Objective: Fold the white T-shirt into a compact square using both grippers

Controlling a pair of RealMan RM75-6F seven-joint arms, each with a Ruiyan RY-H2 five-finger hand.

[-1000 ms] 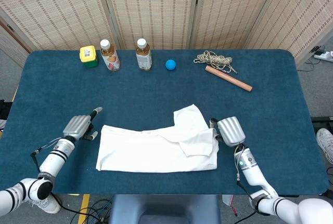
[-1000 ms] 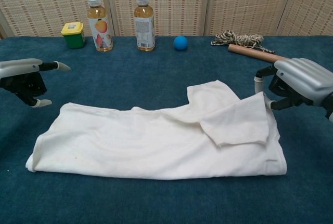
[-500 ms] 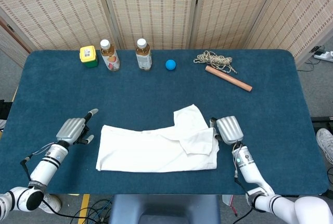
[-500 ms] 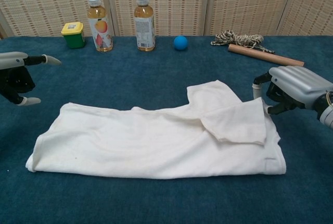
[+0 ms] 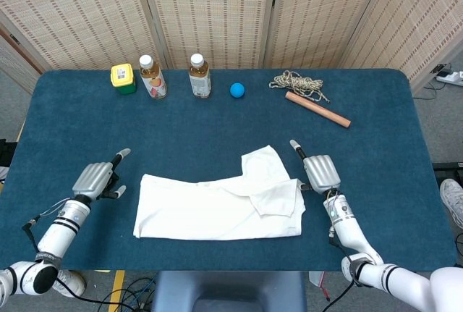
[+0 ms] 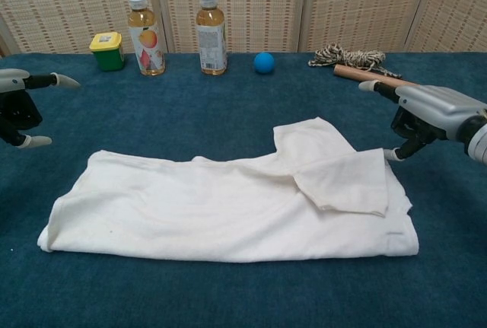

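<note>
Fingers (image 6: 370, 86) spread beside T-shirt (image 5: 217, 207) on blue table (image 5: 217, 131).

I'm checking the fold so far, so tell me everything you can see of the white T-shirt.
The white T-shirt is soft, slightly wrinkled cloth, folded into a long flat band lying on the blue table. One sleeve sticks out from its far edge, and a flap is folded over near its right end. Neither hand holds it; the right hand is next to that end, the left hand apart.
</note>
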